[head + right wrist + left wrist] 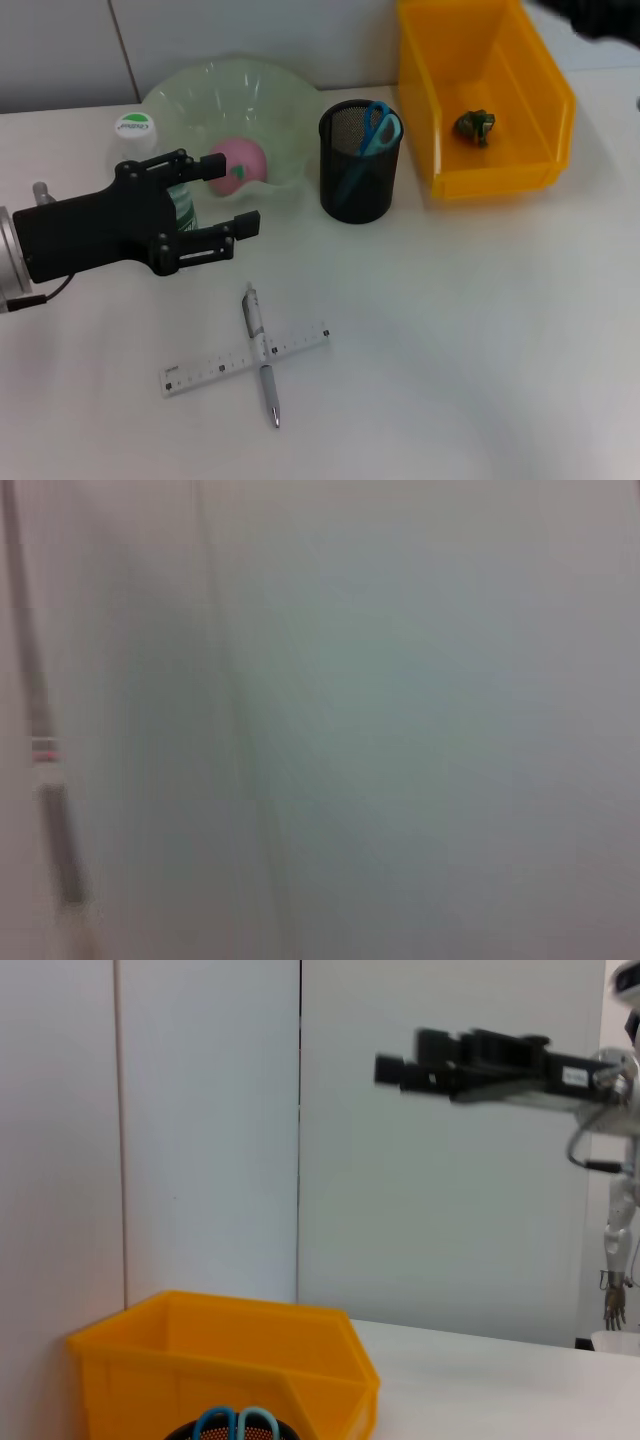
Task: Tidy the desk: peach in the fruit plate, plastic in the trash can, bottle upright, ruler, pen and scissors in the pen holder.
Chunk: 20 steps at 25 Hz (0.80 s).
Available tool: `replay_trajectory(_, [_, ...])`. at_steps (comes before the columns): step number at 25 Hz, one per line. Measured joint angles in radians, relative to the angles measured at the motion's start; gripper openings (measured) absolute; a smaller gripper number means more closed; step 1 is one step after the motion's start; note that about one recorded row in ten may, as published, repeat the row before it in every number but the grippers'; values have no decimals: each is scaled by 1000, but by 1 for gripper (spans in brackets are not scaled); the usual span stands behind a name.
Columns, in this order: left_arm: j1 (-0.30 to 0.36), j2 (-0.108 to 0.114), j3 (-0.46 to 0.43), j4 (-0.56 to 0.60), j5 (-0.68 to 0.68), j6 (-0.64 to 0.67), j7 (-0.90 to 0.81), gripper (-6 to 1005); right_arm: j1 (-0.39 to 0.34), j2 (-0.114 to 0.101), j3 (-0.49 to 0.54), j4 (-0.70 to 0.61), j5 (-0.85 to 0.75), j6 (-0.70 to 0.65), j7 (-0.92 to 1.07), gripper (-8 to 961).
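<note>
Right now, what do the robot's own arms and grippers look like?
The left gripper is matte black, boxy, with two slim linkage fingers, on a silver wrist ring with a thin black cable. The right gripper, seen from the left wrist view, is likewise black with a silver wrist and a dangling cable.

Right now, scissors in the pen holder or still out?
In. The scissors' blue handles stick up out of the black mesh pen holder.

You've got a white table (480, 330) carrying a pale green fruit plate (190, 95), a black mesh pen holder (360, 175), an orange bin (490, 180), an upright bottle (133, 128), and a pen (260, 350) lying crossed over a ruler (200, 372).
</note>
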Motion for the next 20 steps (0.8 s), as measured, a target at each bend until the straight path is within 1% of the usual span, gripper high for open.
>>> replay_trajectory(4, [2,-1,6,1,-3,9,-14,792,150,-16,261,239,-152,-384,154,707])
replay_trajectory(6, [-1,0,7,3,-2,15,-31,792,203,-26,357,323,-238,-511,173,741])
replay_trajectory(8, [-5,1,7,4,0,22,-45,792,239,-36,433,394,-331,-612,158,775])
replay_trajectory(10, [-7,1,8,7,0,30,-61,792,255,-43,471,437,-415,-670,117,791])
replay_trajectory(11, [-7,1,8,7,0,30,-61,792,260,-50,491,468,-464,-700,70,791])
replay_trajectory(14, [-9,1,8,19,3,36,-95,792,258,-57,507,493,-474,-719,38,789])
replay_trajectory(15, [-11,1,8,24,12,33,-117,792,252,-60,530,503,-477,-739,12,788])
replay_trajectory(20, [-30,0,9,26,52,27,-168,792,248,-64,542,507,-522,-782,-64,785])
